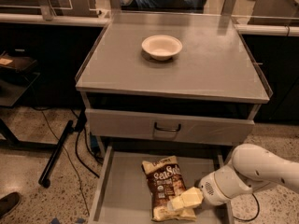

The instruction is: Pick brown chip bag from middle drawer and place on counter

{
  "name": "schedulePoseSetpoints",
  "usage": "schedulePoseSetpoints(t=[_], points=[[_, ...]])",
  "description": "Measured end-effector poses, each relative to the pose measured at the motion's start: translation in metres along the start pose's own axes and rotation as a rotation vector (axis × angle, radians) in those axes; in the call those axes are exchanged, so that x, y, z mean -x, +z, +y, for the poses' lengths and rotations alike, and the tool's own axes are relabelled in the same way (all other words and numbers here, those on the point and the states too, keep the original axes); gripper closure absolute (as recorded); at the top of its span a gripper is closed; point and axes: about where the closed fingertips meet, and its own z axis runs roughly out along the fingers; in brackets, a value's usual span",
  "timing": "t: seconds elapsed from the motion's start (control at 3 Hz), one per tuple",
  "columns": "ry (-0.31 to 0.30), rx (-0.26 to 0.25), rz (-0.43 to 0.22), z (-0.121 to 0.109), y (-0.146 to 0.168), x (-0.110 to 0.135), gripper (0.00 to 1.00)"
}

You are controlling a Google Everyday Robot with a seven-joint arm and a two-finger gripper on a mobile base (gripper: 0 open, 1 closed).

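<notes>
The brown chip bag (167,185) lies flat in the open middle drawer (121,190), dark brown with white "Sea Salt" lettering and pale yellow ends. My gripper (183,200) reaches in from the right on a white arm and sits over the bag's lower right corner, its pale yellow fingers (191,196) touching or just above it. The counter (210,64) is the flat grey cabinet top above.
A white bowl (161,46) stands on the counter's far middle. A shut drawer front with a dark handle (167,126) sits above the open drawer. A black stand leg and cables (60,148) lie on the floor at the left.
</notes>
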Motion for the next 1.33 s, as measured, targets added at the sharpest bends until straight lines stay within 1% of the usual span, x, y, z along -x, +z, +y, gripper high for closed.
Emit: schedulePoseSetpoints(t=[0.33,0.67,1.0,1.33], points=[[0.014,0.007,-0.012,-0.001,0.010,0.007,0.00],[0.059,0.010,-0.054,-0.009,0.038,0.031,0.00],[0.101,-0.001,-0.074,-0.018,0.059,0.046,0.00],[0.105,-0.003,-0.078,-0.018,0.061,0.047,0.00]])
